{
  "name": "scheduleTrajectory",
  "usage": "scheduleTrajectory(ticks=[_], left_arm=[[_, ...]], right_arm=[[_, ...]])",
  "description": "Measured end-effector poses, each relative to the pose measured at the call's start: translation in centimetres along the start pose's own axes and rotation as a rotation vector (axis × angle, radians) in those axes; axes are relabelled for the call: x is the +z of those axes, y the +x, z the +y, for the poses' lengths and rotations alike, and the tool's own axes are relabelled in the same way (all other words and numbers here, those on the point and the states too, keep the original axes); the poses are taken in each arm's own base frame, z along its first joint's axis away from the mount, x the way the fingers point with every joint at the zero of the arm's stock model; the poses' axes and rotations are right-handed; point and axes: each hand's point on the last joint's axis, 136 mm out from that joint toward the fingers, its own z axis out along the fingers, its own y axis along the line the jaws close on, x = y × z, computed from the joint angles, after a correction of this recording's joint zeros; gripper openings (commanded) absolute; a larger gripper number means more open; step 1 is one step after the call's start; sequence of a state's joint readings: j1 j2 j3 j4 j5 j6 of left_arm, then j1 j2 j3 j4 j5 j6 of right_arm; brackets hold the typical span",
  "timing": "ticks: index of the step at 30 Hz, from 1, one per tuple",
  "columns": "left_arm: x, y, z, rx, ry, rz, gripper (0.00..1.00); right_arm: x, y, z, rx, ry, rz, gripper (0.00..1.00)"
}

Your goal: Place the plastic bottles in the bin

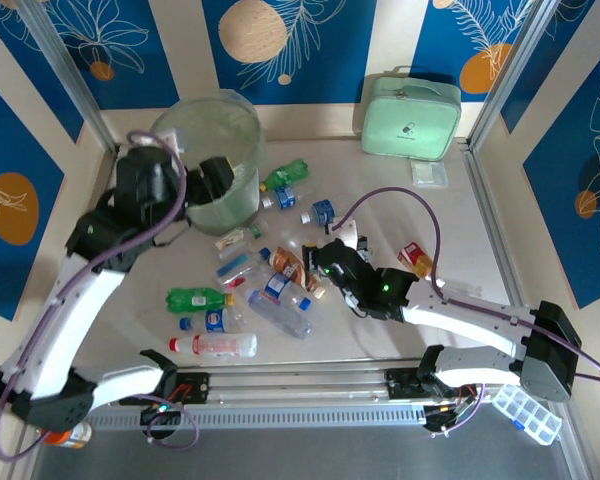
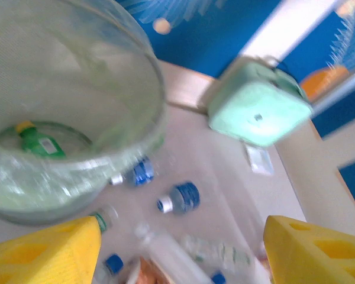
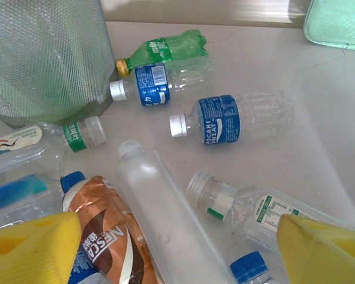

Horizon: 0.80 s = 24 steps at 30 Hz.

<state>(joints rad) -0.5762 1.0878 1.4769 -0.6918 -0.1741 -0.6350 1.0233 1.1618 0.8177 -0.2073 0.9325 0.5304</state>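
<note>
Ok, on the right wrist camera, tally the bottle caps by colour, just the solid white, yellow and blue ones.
White caps: 2
Yellow caps: 1
Blue caps: 2
Total: 5

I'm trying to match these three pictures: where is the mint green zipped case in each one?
Top external: mint green case, upper right of centre.
Left wrist: case upper right, blurred.
Right wrist: case in top right corner, cut off.
Shared landmark: the bin, left of the case everywhere.
</note>
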Motion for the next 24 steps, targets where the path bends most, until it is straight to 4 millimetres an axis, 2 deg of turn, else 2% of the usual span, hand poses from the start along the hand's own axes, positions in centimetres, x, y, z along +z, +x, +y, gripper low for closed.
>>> scheduleTrajectory(ticks=[3, 8, 12, 18, 22, 24], left_arm=[[-0.7, 4.4, 0.2, 0.012, 0.059, 0.041, 0.71], [0.1, 11.5, 2.1, 0.056, 0.064, 0.139, 0.71], [0.0, 15.8, 5.5, 0.050, 0.011, 0.165, 0.71], [-1.3, 18.5, 10.9, -0.016, -0.103, 0.119, 0.74], [-2.0, 18.2, 12.7, -0.036, -0.171, 0.076, 0.77], [-2.2, 18.1, 13.8, -0.040, -0.227, 0.056, 0.78]], right_arm=[[-0.2, 0.0, -0.1, -0.008, -0.013, -0.014, 0.86], [-0.8, 0.0, 0.1, -0.028, -0.066, -0.031, 0.84], [-1.6, 0.1, 1.5, -0.061, -0.171, -0.056, 0.77], [-2.2, 1.3, 5.2, -0.175, -0.354, -0.030, 0.71], [-1.8, 3.1, 7.8, -0.288, -0.450, 0.050, 0.71], [-2.2, 3.8, 9.4, -0.346, -0.513, 0.086, 0.71]])
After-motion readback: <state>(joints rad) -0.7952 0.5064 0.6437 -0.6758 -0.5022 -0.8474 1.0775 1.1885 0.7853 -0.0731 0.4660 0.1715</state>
